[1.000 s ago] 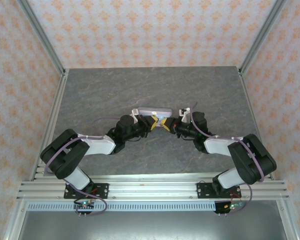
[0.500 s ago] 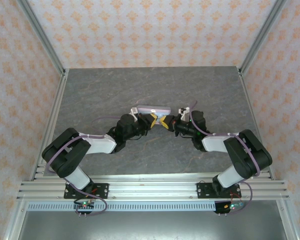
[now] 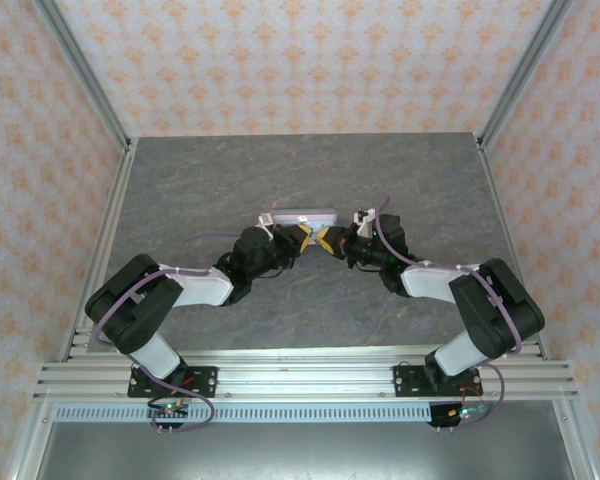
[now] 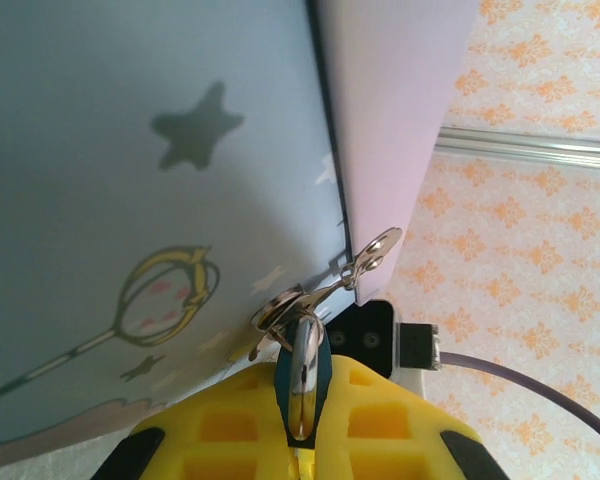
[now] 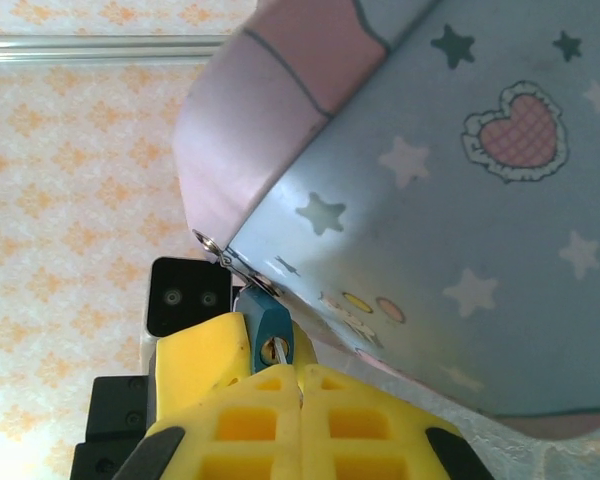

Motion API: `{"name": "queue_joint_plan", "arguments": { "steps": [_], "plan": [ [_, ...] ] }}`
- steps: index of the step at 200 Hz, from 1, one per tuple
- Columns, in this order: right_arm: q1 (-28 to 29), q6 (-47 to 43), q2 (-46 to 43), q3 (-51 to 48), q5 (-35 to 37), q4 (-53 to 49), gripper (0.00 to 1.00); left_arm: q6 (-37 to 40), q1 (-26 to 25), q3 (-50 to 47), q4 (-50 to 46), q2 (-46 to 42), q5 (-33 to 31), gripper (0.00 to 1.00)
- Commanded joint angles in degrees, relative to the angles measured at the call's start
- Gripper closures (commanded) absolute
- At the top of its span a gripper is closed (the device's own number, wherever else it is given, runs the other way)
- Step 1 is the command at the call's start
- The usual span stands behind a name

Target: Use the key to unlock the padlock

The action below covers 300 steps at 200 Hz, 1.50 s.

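Grey stone-patterned table (image 3: 280, 170), walled on three sides in orange-on-cream damask paper (image 3: 300, 60) and framed in aluminium rails (image 3: 300, 380): we logged the following.

Arms, two. Each rose from its base at the near edge, bent sharply at the elbow and sent its forearm inward and low, so that the wrists met nose to nose at the table's centre.

Grippers, two, with yellow fingers. The left gripper (image 3: 304, 237) was clamped on the padlock. In the left wrist view we saw the teal body (image 4: 322, 358) pinched between its fingers (image 4: 220, 420), with a bright metal piece (image 4: 302, 385) running down the middle. The right gripper (image 3: 326, 240) had its fingers (image 5: 370, 420) pressed fully together. We could not tell whether anything thin lay between them.

Padlock (image 5: 265, 325), one. It was raised off the table, hanging from the tin's hasp, and it touched the right fingertips.

Tin (image 3: 300, 216), one, pastel blue with a lilac side, just beyond both grippers. Its blue face (image 5: 460, 220) carried stars and one latticed heart (image 5: 520, 135).

Hasp (image 4: 370, 255), one, of silver metal, at the tin's edge.
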Motion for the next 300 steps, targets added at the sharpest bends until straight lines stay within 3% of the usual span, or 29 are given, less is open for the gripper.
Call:
{"name": "queue_joint_plan", "arguments": {
  "steps": [1,122,138,238,273,300],
  "plan": [
    [1.1,-4.9,-1.5,3.6,1.6,-3.9,1.00,0.4,-2.5,1.5,1.3,0.7,6.1,1.00],
    [1.0,-6.6,-0.8,6.9,2.4,-5.1,1.00,0.5,-3.2,2.0,1.6,1.6,5.7,1.00],
    [0.5,-7.2,0.3,7.1,1.0,-2.9,1.00,0.4,-3.3,1.9,1.7,1.7,5.8,1.00],
    [-2.9,-16.2,2.9,11.8,-5.7,-12.2,1.00,0.5,-3.4,1.2,1.7,0.9,5.8,1.00],
    [-2.9,-13.5,4.0,10.7,-5.8,-9.1,1.00,0.4,-3.4,1.2,1.7,0.8,5.6,1.00],
    [-2.8,-5.4,4.8,7.1,-5.4,0.1,1.00,0.3,-3.4,1.3,1.8,0.8,5.6,1.00]
  ]
}}
